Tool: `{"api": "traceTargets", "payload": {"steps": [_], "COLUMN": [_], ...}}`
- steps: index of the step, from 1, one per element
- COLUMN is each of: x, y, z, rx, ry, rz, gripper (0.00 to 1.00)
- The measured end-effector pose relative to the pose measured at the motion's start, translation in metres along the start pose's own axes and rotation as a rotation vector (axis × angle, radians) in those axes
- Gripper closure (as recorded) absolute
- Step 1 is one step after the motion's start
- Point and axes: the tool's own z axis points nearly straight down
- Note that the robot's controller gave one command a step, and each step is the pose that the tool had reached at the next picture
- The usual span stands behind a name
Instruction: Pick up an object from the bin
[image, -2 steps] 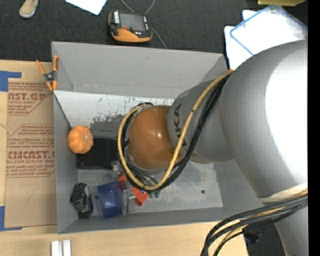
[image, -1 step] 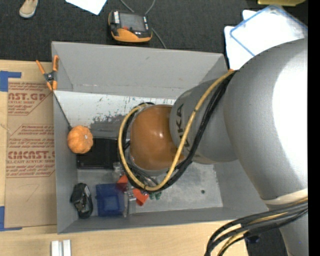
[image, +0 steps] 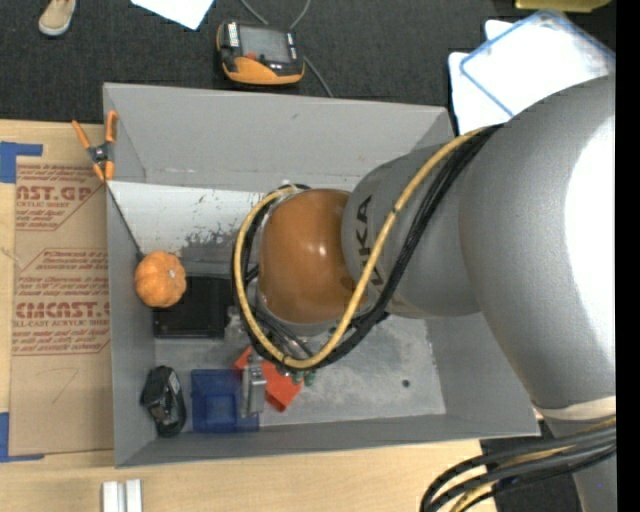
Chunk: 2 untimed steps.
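Observation:
My gripper (image: 254, 388) reaches down under the arm's orange dome into the bin's front left part. It stands between a blue block (image: 215, 400) on its left and a small red-orange piece (image: 282, 391) on its right, and touches or nearly touches both. The red-orange piece is partly hidden by the gripper. Further left, a small black object (image: 163, 398) lies in the bin's front left corner.
An orange ball (image: 160, 279) rests by the left wall, with a flat black box (image: 195, 308) beside it. The arm and its dome cover the bin's middle. Bare grey floor shows to the right of the gripper.

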Motion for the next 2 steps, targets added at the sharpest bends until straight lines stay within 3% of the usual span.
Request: {"api": "traceTargets", "payload": {"steps": [1,2], "x": [-0.0155,-0.0154], "y": [-0.0246,-0.0245], "z": [-0.0389,-0.0389], "rx": [-0.001,-0.001], "ry": [0.000,0.001], "rz": [-0.231,-0.232], "gripper": [1.00,1.00]}}
